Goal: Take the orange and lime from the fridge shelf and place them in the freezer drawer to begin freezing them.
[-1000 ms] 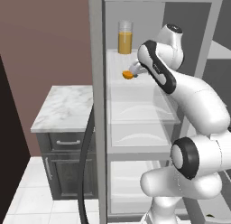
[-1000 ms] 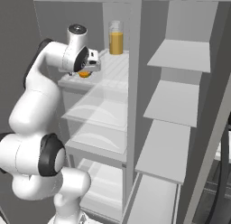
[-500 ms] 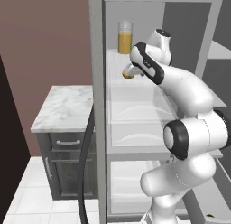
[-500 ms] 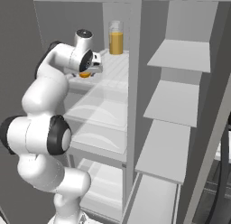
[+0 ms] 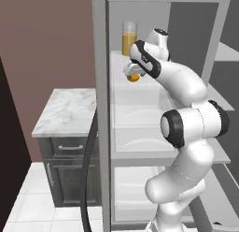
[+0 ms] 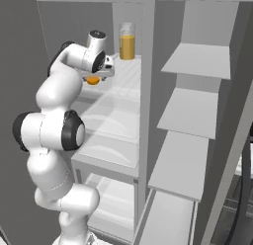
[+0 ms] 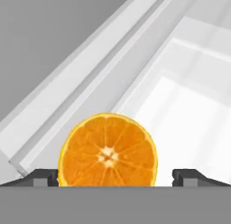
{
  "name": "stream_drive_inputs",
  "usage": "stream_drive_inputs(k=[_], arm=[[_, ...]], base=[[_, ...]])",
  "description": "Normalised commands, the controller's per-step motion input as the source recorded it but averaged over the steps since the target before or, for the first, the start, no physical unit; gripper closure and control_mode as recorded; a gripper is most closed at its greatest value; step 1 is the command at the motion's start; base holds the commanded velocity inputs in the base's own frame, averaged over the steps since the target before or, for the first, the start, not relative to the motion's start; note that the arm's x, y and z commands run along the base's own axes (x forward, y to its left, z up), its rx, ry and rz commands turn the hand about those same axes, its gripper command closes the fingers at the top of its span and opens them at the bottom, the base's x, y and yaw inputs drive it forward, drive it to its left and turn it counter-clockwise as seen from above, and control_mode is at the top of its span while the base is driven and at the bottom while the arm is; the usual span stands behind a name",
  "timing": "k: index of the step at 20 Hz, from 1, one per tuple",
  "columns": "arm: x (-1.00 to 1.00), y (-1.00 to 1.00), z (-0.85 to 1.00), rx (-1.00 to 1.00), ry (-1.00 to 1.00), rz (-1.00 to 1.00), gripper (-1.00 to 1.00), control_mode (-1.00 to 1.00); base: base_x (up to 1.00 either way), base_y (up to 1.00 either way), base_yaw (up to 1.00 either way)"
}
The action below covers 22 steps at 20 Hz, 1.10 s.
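Note:
The orange (image 7: 108, 151) lies between my two fingertips in the hand view; the left tip touches it and a small gap shows at the right tip. My gripper (image 5: 134, 73) (image 6: 94, 77) (image 7: 115, 178) is open around the orange (image 5: 134, 78) (image 6: 93, 80) at the front left of the fridge shelf (image 5: 119, 67) (image 6: 123, 83) (image 7: 180, 105). The lime is hidden or out of view. The freezer drawer (image 5: 135, 189) (image 6: 111, 202) sits pulled open at the bottom of the fridge.
A tall glass of orange juice (image 5: 129, 38) (image 6: 127, 40) stands at the back of the same shelf. Two curved clear-fronted bins (image 5: 140, 128) (image 6: 106, 128) lie below. Grey door shelves (image 6: 192, 105) step down on the right. A marble-topped cabinet (image 5: 67, 112) stands left of the fridge.
My arm's elbow and upper links have swung closer in toward the fridge and stand more upright. The hand has moved over the orange, which has stayed at the same spot on the shelf.

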Motion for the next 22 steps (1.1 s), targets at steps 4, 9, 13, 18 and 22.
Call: stream_drive_inputs(k=[4, 9, 13, 18, 22], arm=[[0.35, 0.04, -0.04, 0.0, 0.04, 0.02, -1.0, -1.0], [0.07, 0.15, -0.12, 0.0, 0.01, 0.03, -1.0, -1.0], [0.0, 0.07, -0.13, 0.0, 0.0, 0.01, -1.0, -1.0], [-0.02, 0.0, -0.06, 0.0, 0.0, 0.0, -1.0, -1.0], [-0.05, -0.02, -0.07, 0.0, 0.0, 0.02, -1.0, -1.0]], base=[[0.0, 0.0, 0.0], [0.0, 0.0, 0.0], [0.0, 0.0, 0.0], [0.0, 0.0, 0.0], [0.0, 0.0, 0.0]])
